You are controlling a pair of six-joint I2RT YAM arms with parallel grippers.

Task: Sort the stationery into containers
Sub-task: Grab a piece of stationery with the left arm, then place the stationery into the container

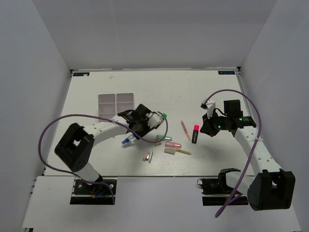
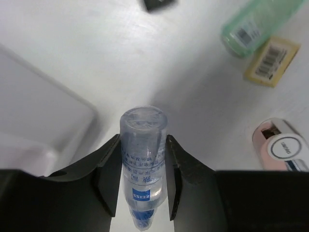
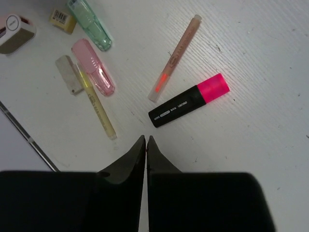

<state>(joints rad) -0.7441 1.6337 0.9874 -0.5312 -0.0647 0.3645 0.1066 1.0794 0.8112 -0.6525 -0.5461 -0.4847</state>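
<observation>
My left gripper (image 2: 143, 145) is shut on a small clear bottle (image 2: 143, 154) with a blue label and blue cap, held just above the table beside the containers (image 2: 43, 125). From above, the bottle (image 1: 128, 140) sits below the white containers (image 1: 116, 102). My right gripper (image 3: 146, 141) is shut and empty, hovering just short of a black highlighter with a pink cap (image 3: 188, 104). Around the highlighter lie a thin pink pencil (image 3: 175, 57), a green piece (image 3: 90, 23), a pink piece (image 3: 93, 66), a yellow stick (image 3: 98, 104) and a pale eraser (image 3: 69, 74).
A yellow barcoded eraser (image 2: 270, 60) and a pink-and-white rounded piece (image 2: 282, 145) lie right of the left gripper. The loose pieces cluster mid-table (image 1: 172, 144), with the highlighter (image 1: 195, 133) at their right. White walls enclose the table on three sides.
</observation>
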